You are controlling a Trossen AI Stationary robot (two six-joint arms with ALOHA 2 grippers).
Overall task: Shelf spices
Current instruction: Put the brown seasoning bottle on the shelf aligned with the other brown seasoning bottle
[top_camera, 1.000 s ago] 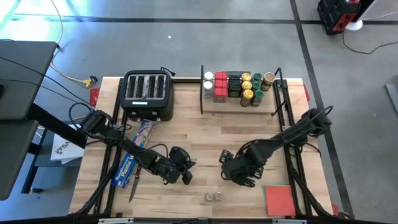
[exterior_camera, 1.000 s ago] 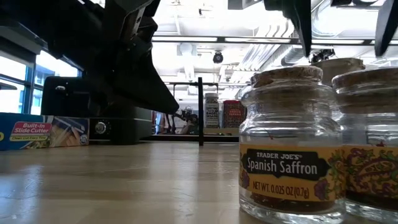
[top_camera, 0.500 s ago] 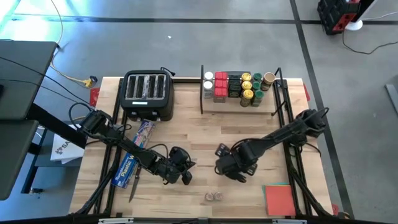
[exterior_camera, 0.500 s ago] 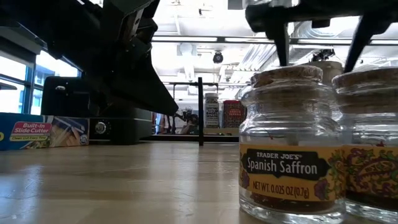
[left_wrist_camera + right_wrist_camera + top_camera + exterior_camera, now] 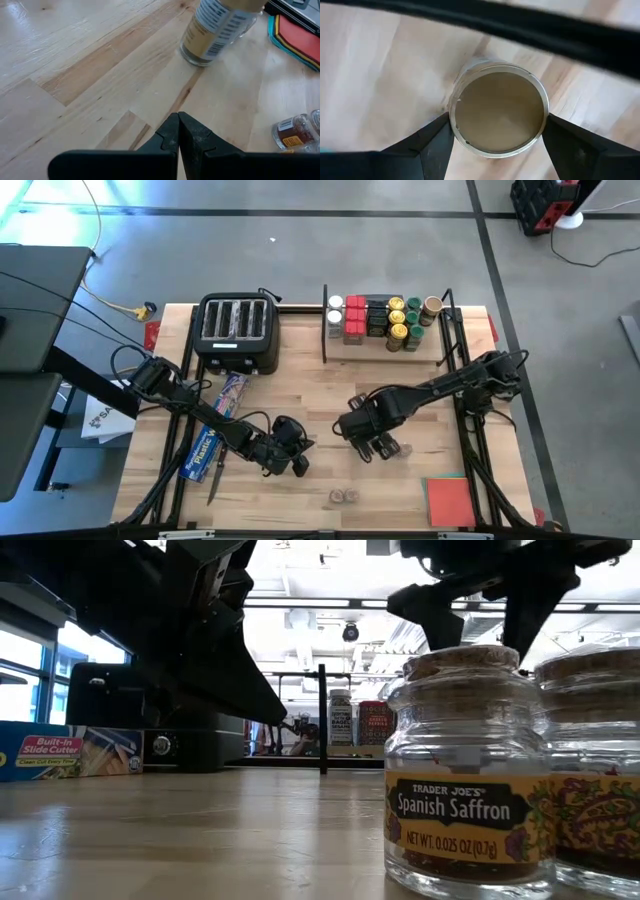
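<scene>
Near the middle of the desk (image 5: 300, 400), we see the right gripper (image 5: 383, 447) hanging straight over a tan-lidded jar (image 5: 498, 113), its fingers (image 5: 427, 150) spread to either side of the lid; in the right wrist view they look to be just touching or about to touch the rim, and we cannot tell which. The jar stands upright on the wood. The left gripper (image 5: 297, 463) waits low over the desk's front left part, fingers (image 5: 178, 131) clenched together on nothing, and from its wrist camera the same jar shows ahead of it. Two tiny saffron jars (image 5: 345, 496) stand side by side near the front edge, well apart from both grippers; in the low view they fill the foreground. At the back, the shelf (image 5: 430, 352) carries the other spices (image 5: 380, 318) in a tight cluster of white lids, red tins, black boxes, and yellow and green lids. A toaster (image 5: 237, 330) stands left of the shelf, a blue box (image 5: 210, 442) lies under the left arm, and a red pad (image 5: 452, 500) sits at the front right corner.
</scene>
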